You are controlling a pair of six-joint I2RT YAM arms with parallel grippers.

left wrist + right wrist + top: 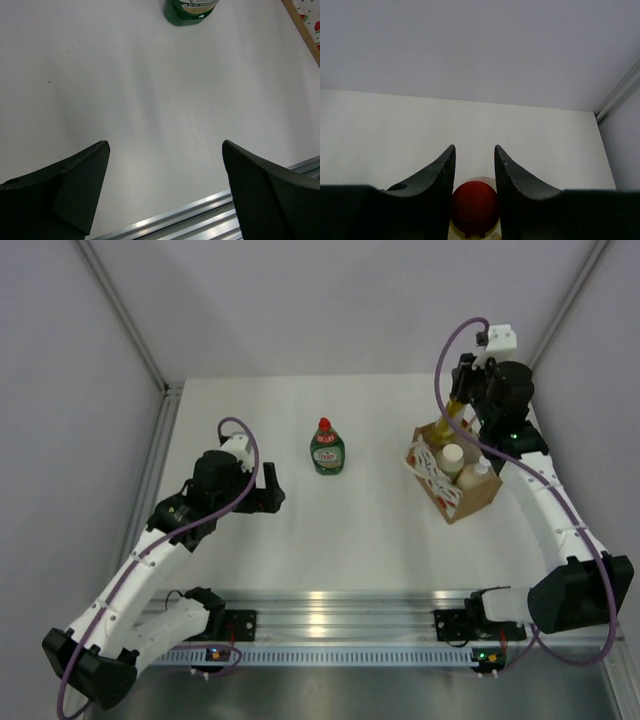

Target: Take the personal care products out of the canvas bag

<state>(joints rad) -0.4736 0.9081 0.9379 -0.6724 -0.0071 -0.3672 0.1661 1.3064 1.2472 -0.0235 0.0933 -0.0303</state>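
Right wrist view: right gripper [474, 150] narrow, clamped on red-capped slim yellow bottle [474, 207] above tan canvas bag [470, 502], far corner. Left gripper [165, 145] wide. Green bottle [327, 450] upright mid-table; label txt illegible.

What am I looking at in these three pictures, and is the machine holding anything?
Two white robot arms are bolted to a table. The overhead picture shows both; the other two come from cameras on each wrist, looking past its black jaws. The left arm has its jaws apart, holding nothing, facing a green bottle standing on the table. The right arm has its jaws closed on the red cap of a slim yellow bottle, held over the canvas bag. A cream cylinder and a pump bottle sit inside the bag.
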